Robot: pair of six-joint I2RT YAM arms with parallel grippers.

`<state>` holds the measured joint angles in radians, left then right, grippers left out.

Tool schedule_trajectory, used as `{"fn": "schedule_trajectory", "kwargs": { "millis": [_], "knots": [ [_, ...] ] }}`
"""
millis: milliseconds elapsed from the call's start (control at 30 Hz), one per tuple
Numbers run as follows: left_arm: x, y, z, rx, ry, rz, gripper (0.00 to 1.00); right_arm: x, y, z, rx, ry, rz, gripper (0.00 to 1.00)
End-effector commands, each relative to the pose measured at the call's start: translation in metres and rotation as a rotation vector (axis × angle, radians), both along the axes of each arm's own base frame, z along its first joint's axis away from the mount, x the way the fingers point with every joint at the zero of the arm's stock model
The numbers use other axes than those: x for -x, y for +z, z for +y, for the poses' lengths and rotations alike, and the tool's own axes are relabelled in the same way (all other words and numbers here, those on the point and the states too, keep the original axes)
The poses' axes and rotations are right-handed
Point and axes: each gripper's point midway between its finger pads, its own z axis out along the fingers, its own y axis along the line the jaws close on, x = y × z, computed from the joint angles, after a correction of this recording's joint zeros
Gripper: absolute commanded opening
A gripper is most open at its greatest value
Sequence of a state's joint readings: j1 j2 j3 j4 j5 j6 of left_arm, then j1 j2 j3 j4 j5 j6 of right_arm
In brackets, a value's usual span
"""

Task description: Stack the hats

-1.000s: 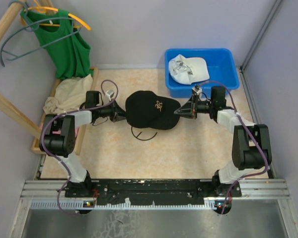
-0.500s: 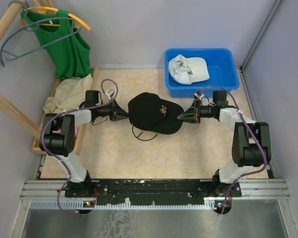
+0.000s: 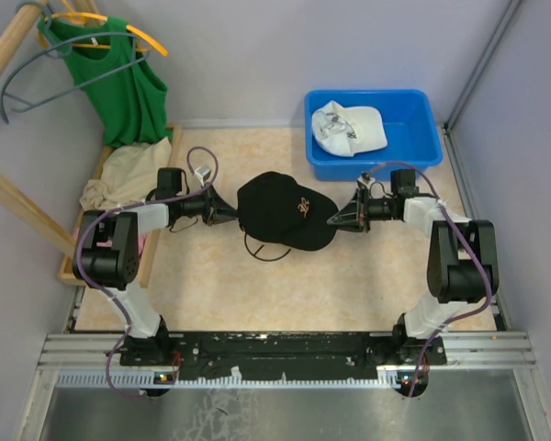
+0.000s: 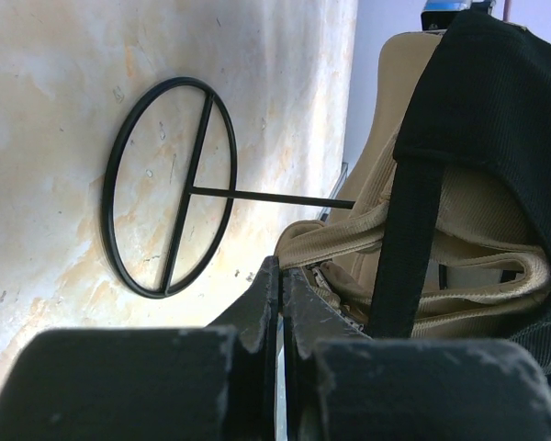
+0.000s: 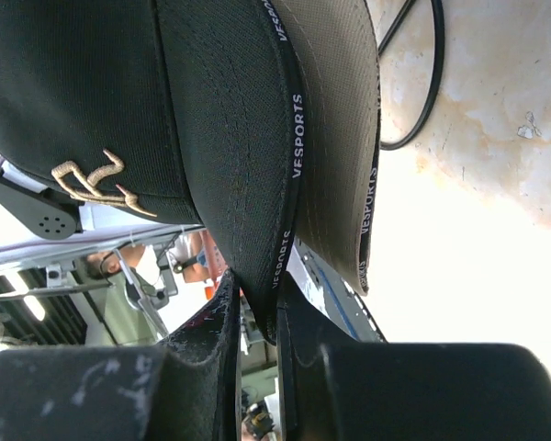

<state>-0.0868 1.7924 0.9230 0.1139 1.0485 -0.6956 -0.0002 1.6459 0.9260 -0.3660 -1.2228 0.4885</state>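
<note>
- Black cap [image 3: 285,211] sits mid-table on top of a tan cap [image 4: 459,230]; this part of the stack looks built
- White cap [image 3: 349,127] lies apart at 1 o'clock in a blue bin [image 3: 413,147], not yet stacked
- Left gripper [image 3: 228,214], at 9 o'clock, is clamped on the tan cap's rear edge
- Right gripper [image 3: 333,220], at 3 o'clock, has its jaws barely parted around the black brim; whether it grips is unclear

I'm looking at a mottled beige table [image 3: 349,276]. A blue bin [image 3: 409,138] sits at its far right corner and a wooden tray [image 3: 174,142] along its left edge. A dark wire frame [image 4: 188,188] lies near the middle, apart from both.
</note>
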Motion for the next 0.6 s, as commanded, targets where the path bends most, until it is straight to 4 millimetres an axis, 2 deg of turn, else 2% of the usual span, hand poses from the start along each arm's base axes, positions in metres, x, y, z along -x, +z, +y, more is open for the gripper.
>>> {"fn": "schedule_trajectory", "kwargs": {
  "millis": [0, 233, 333, 433, 567],
  "knots": [
    [0.001, -0.024, 0.012, -0.057, 0.051, 0.038, 0.00, -0.010, -0.070, -0.027, 0.322, -0.127, 0.058, 0.10],
    [0.005, -0.026, 0.012, -0.057, 0.051, 0.043, 0.00, -0.019, -0.074, -0.039, 0.433, -0.153, 0.016, 0.10],
    [0.007, -0.024, 0.012, -0.048, 0.053, 0.041, 0.00, -0.023, -0.064, -0.044, 0.468, -0.167, -0.026, 0.05],
    [0.007, -0.015, 0.013, -0.022, 0.067, 0.035, 0.00, -0.024, -0.064, -0.046, 0.486, -0.169, -0.026, 0.04],
    [0.002, 0.011, 0.020, 0.047, 0.119, -0.010, 0.04, -0.028, -0.060, -0.049, 0.510, -0.174, -0.040, 0.04]
  ]
}}
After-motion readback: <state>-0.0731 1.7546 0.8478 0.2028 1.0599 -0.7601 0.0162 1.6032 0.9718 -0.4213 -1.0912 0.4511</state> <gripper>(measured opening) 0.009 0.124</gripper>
